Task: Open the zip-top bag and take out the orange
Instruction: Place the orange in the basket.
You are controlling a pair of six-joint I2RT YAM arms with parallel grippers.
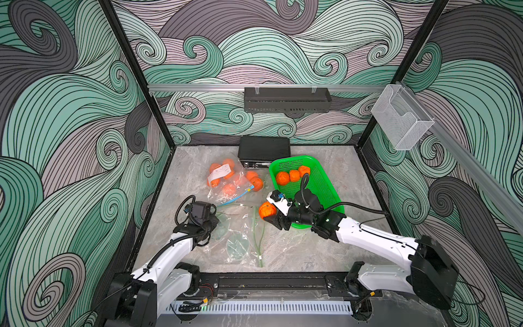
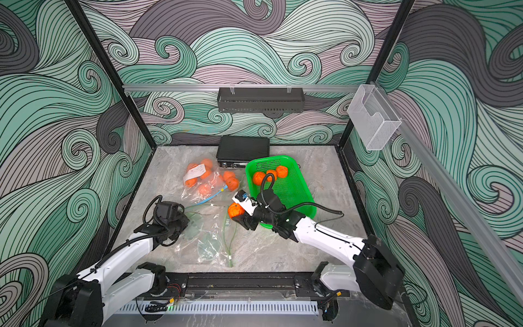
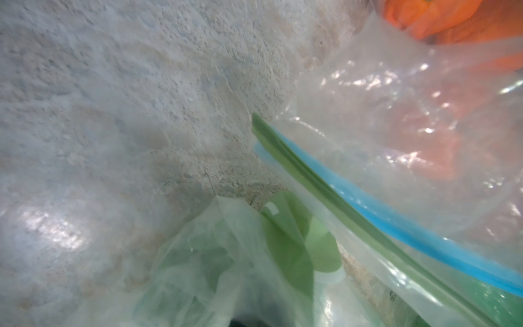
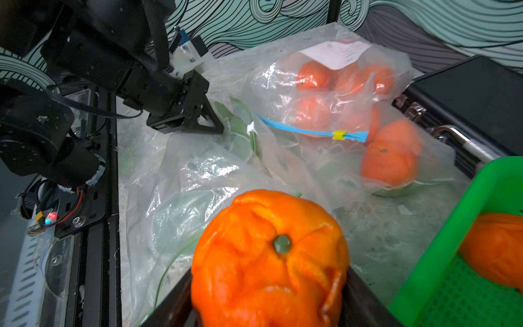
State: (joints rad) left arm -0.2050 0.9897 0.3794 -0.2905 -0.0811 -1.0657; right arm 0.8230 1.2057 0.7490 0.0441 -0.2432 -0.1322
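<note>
Holding the orange (image 1: 265,211) between widely spread jaws, the right gripper (image 1: 269,210) hovers just beside the green basket (image 1: 324,181), which lies at 2 o'clock. The left gripper (image 4: 215,127), pressed together, rests at the zip-top bag (image 1: 237,236) edge.

We note white shells and black joints on the left arm (image 1: 172,254), at 7 o'clock, and right arm (image 1: 373,240), at 4 o'clock. Black corrugated cables (image 4: 157,34) loop at each wrist. The left gripper (image 4: 219,128) has black triangular fingers (image 4: 208,116).
</note>
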